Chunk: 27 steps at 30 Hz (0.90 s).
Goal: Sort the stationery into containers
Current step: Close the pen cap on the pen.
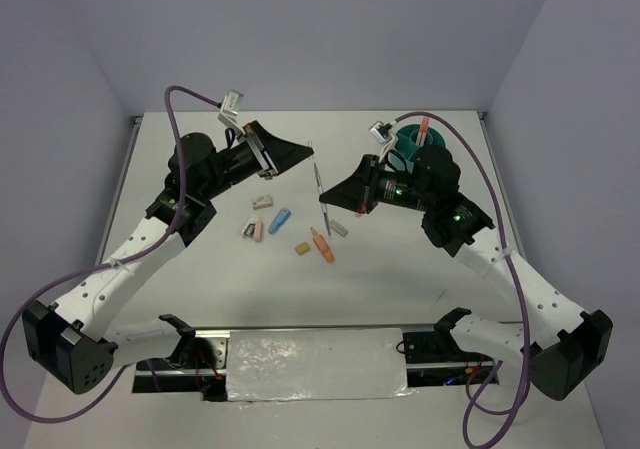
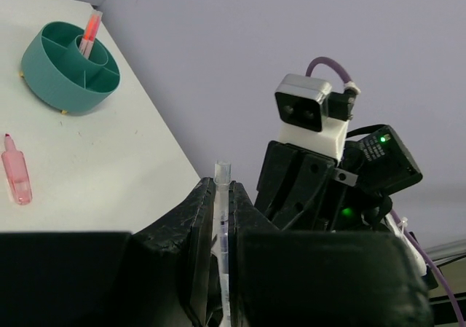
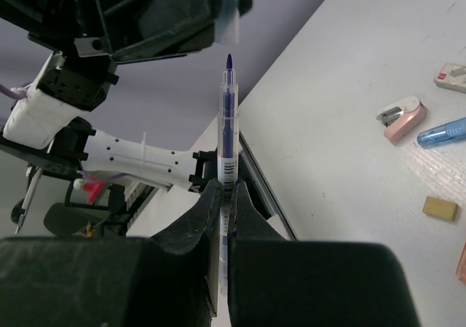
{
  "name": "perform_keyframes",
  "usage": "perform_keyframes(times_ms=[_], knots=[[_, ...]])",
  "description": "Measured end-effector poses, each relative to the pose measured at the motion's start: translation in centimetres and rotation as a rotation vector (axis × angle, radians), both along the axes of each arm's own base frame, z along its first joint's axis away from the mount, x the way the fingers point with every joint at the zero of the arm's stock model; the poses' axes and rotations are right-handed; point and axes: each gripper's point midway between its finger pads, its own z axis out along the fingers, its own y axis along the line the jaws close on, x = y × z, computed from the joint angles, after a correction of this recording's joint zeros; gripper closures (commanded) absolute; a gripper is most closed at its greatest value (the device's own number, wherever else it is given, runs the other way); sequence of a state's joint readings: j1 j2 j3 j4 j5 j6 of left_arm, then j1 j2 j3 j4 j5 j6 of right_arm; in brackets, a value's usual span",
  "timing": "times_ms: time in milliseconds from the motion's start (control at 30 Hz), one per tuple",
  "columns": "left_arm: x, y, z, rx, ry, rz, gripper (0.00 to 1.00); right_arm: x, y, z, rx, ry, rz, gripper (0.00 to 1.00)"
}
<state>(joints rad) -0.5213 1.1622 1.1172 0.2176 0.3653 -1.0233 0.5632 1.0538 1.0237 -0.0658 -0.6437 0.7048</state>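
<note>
Holding a thin blue pen (image 3: pixel 227 116) and its clear cap (image 3: pixel 229 10) apart above the bench (image 1: pixel 400 279), both end effectors pinched narrow.

R end effector (image 3: pixel 226 196) grips the pen barrel, bare tip up. L end effector (image 2: pixel 222 196) grips the cap just above the tip, w/ a gap between. Teal organiser cup (image 2: pixel 58 94) sits at the bench's far right w/ one orange marker (image 2: pixel 90 30) standing in it. Loose pieces (image 1: pixel 280 220) (pink, blue, tan, orange) lie mid-bench below the arms. Risks: if cap & tip are off-axis, a push could bend the nib or twist the pen in the pinch, probably dropping it onto the pieces. A bare tip could also mark the bench. Hidden: the cup is half behind the R arm in the top view. How deep the cap sits between the L fingers can't be told.
</note>
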Motion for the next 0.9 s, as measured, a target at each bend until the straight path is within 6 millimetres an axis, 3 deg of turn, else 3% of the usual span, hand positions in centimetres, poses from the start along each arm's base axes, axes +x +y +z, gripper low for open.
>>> perform_keyframes(times_ms=[200,900], knots=[[-0.07,-0.08,-0.36,0.002,0.003,-0.007,1.0,0.12,0.08,0.86,0.007,-0.018,0.001,1.0],[0.25,0.03,-0.65,0.0,0.003,0.01,1.0,0.12,0.53,0.49,0.0,-0.007,0.019,1.0]])
